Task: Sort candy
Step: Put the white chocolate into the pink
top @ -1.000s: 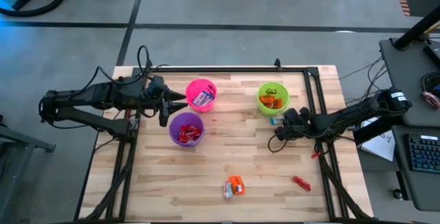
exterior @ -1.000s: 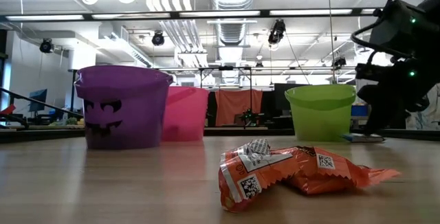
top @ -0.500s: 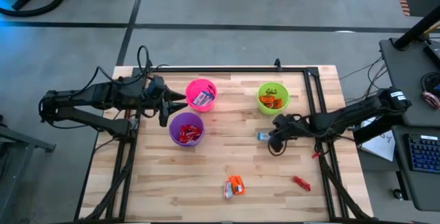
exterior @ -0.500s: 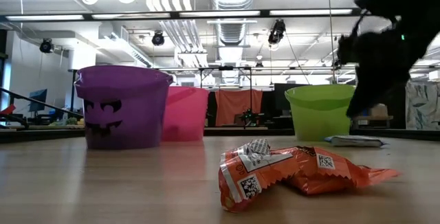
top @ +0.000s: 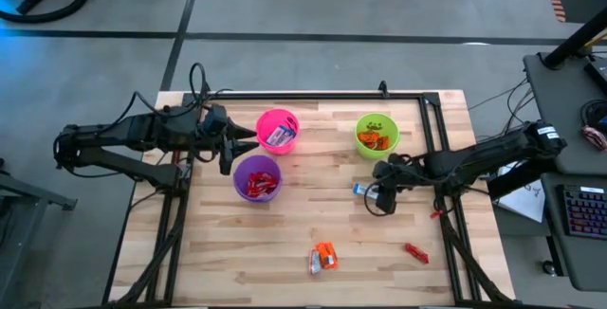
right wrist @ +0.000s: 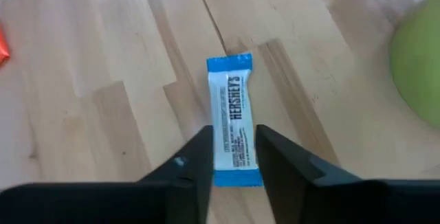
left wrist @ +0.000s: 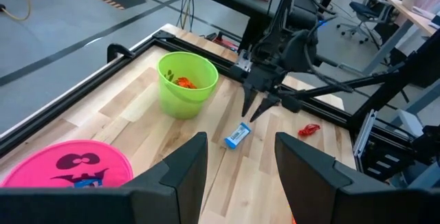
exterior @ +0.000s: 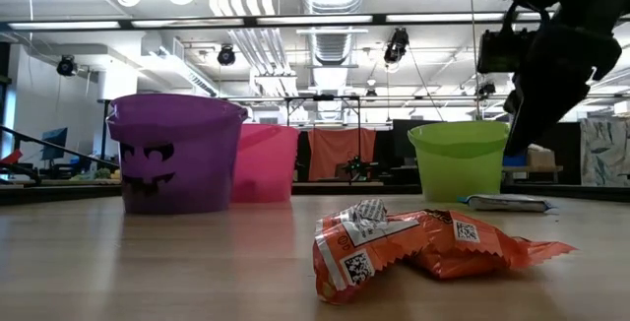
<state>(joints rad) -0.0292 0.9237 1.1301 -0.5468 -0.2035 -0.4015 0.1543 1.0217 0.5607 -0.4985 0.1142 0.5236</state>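
While your left hand (top: 248,140) waits with its fingers spread and empty beside the pink cup (top: 277,131), all the action is over on the right. A second ago your right hand (top: 379,193) was pressed together close under the green cup (top: 377,134), with a blue-and-white bar (top: 361,189) at its tip. Now that bar lies flat on the surface (top: 313,214), farther from the green cup, out on open wood between it and the purple cup (top: 257,176). The right hand's fingers have parted: the left wrist view shows them spread in a V just above the bar, and the right wrist view looks down between them at the wrapper lying lengthwise. Nothing is pinched; the bar rests free.

That reads to me as a let-go and a reset. You have pulled the bar clear of the green cup's wall, so there is room to come down on it cleanly. The fingers already straddle its long sides, so the next squeeze should take it across the narrow width.

The pink cup already holds bars with the same blue-and-white wrapping, so that is probably where this one belongs, and it sits across the surface near your left hand. Red wrappers show in the purple cup, orange ones in the green. Still loose are the orange candy (top: 324,256) near the front edge and a red candy (top: 415,251) to its right.
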